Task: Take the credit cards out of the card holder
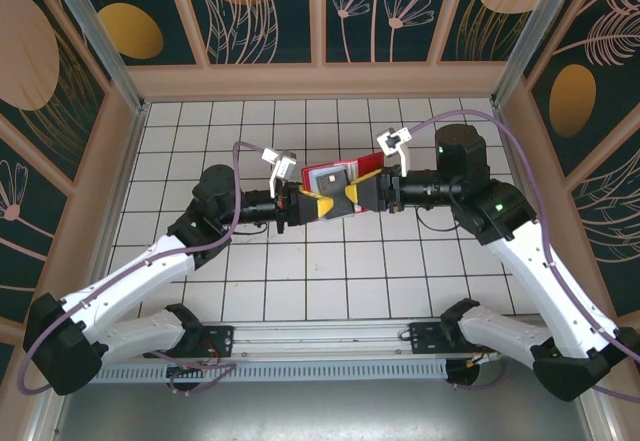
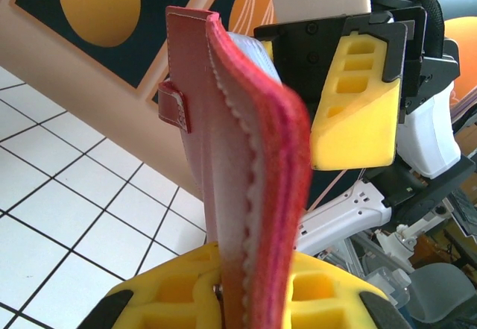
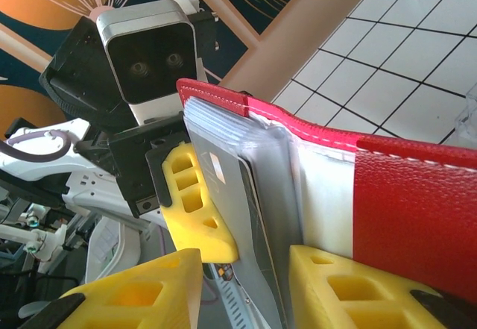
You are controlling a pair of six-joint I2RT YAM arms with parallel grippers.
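Right now the small red leather folding card holder (image 1: 340, 174) hangs in mid-air, w/ the white tiled table (image 1: 200, 131) below it. Left gripper (image 2: 253, 288) is clamped on its lower edge, yellow pads (image 2: 175, 292) tight on both sides. Right gripper (image 3: 246, 262) straddles its grey plastic inner pockets (image 3: 223, 157) from the opposite side; can't tell if it's pinching, view's too close. A thin dark edge, probably a credit card (image 3: 261, 224), sits in those pockets. Red snap tab (image 2: 175, 105) sticks off its outer face.
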